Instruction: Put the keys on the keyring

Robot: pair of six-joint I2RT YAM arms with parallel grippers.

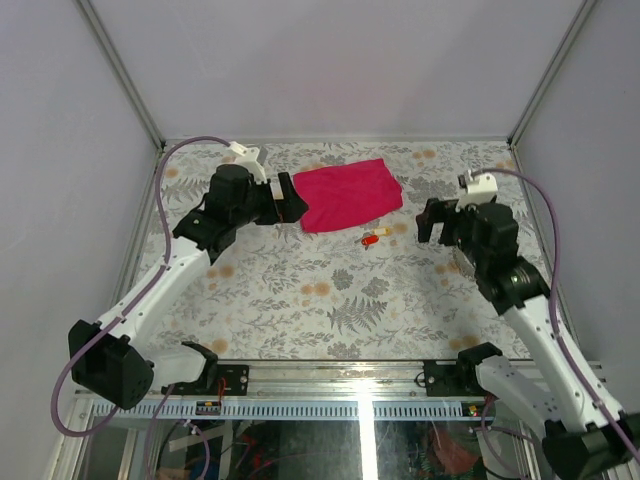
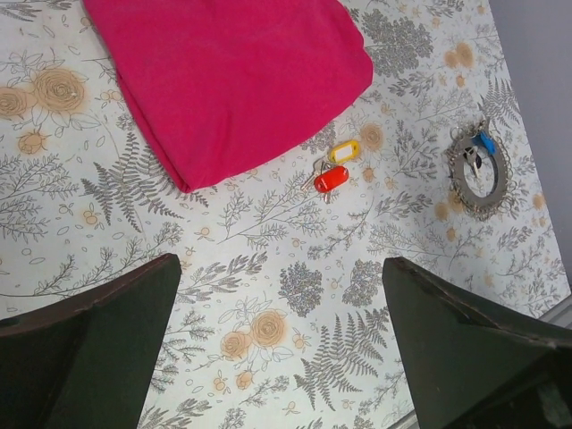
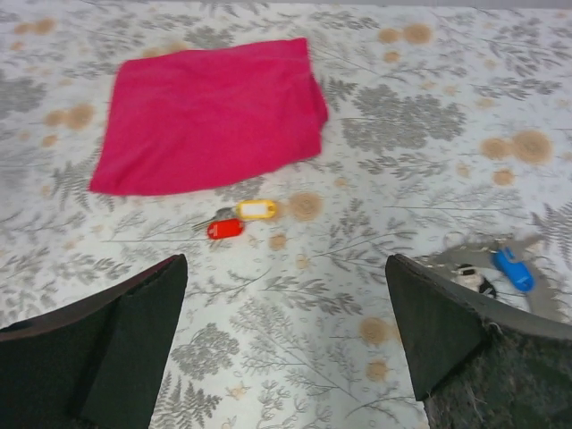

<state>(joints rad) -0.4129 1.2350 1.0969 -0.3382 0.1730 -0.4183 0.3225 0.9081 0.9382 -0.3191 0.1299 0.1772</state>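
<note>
The silver keyring [image 2: 487, 204] lies flat on the floral table at the right, with a blue-tagged key [image 2: 485, 141] at its upper edge; I cannot tell whether the key is threaded on it. Two keys with a red tag [image 2: 331, 179] and a yellow tag [image 2: 344, 150] lie together just below the pink cloth, also in the top view [image 1: 372, 237]. In the right wrist view the keyring [image 3: 444, 257] is partly hidden behind my right finger. My left gripper [image 2: 281, 295] is open and empty above the table. My right gripper [image 3: 286, 286] is open and empty, above and beside the keyring.
A folded pink cloth [image 1: 348, 193] lies at the back middle of the table, next to the left gripper [image 1: 290, 198]. The right gripper [image 1: 432, 220] hovers right of the tagged keys. Grey walls enclose the table on three sides.
</note>
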